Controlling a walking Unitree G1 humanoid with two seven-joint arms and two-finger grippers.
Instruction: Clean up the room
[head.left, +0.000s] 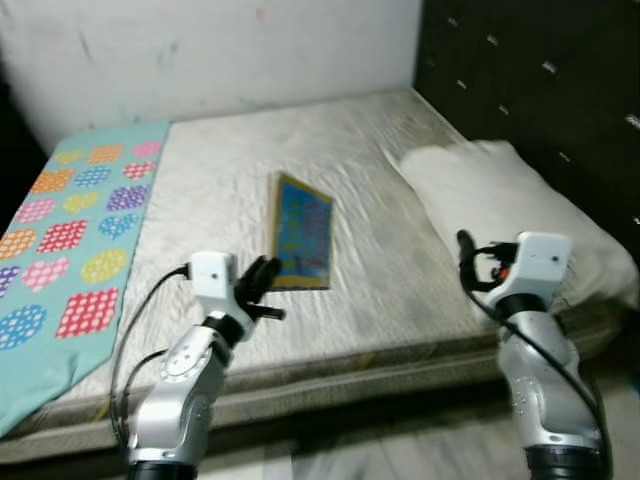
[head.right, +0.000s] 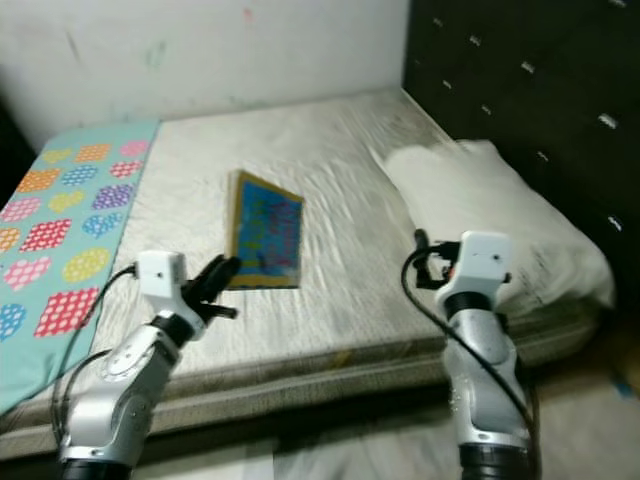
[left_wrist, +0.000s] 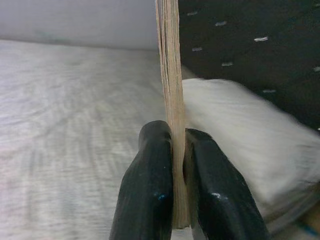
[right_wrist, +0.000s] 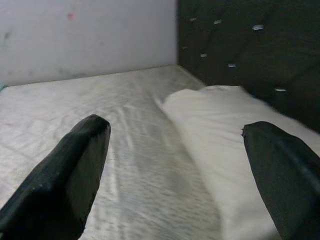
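A thin blue book with a yellow border (head.left: 302, 230) is held up over the middle of the bare mattress (head.left: 380, 300). My left gripper (head.left: 262, 285) is shut on the book's near corner; in the left wrist view both black fingers (left_wrist: 150, 190) clamp the book's edge (left_wrist: 170, 75). Over the mattress's front right, my right gripper (head.left: 470, 262) is held open with nothing between its fingers (right_wrist: 65, 180). Just beyond it lies a white pillow (head.left: 510, 205).
A teal blanket with coloured hearts (head.left: 70, 230) covers the left side of the bed. A dark tufted headboard (head.left: 540, 80) rises on the right and a white wall (head.left: 200, 50) stands behind. The floor (head.left: 400, 450) shows below the bed's front edge.
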